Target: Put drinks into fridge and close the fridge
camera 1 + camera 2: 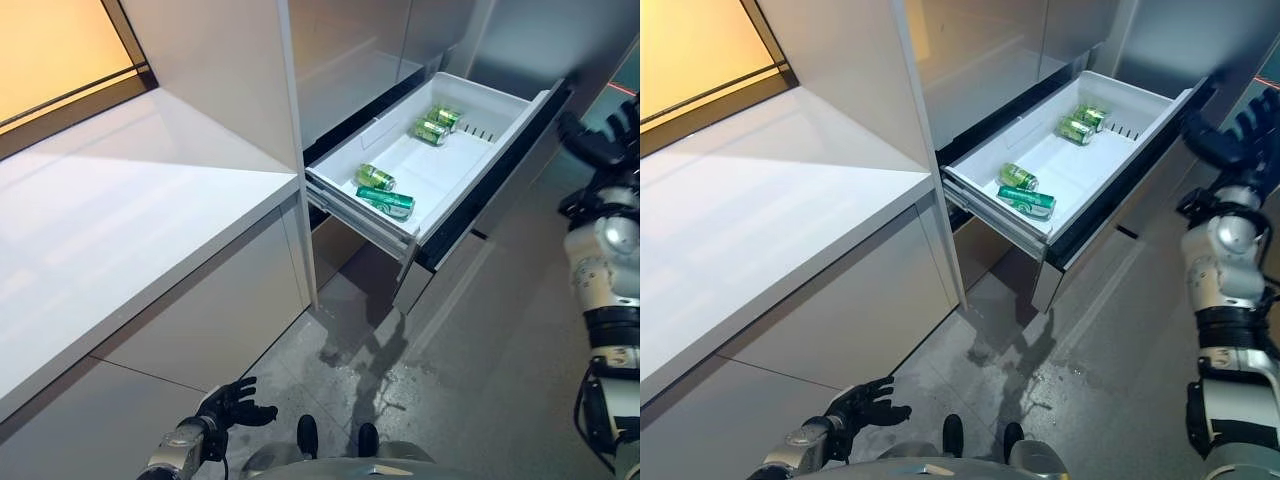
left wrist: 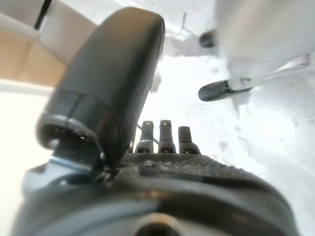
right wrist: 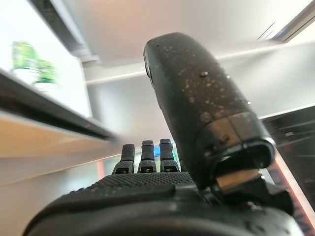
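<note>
While the white plastic fridge drawer (image 1: 505, 108) is pulled fully out, four shiny green cans (image 1: 385, 202) are seen lying on their sides in it: two near its front left corner, two (image 1: 437, 124) toward the back. A smooth white tabletop (image 1: 120, 210) is set to the left above flat grey cabinet fronts, over a speckled grey floor (image 1: 500, 350). The right hand (image 1: 1230, 135) is raised just beside the drawer's dark front, fingers spread and nothing held. The left hand (image 1: 235, 402) is kept low above the floor, fingers loosely extended, empty.
</note>
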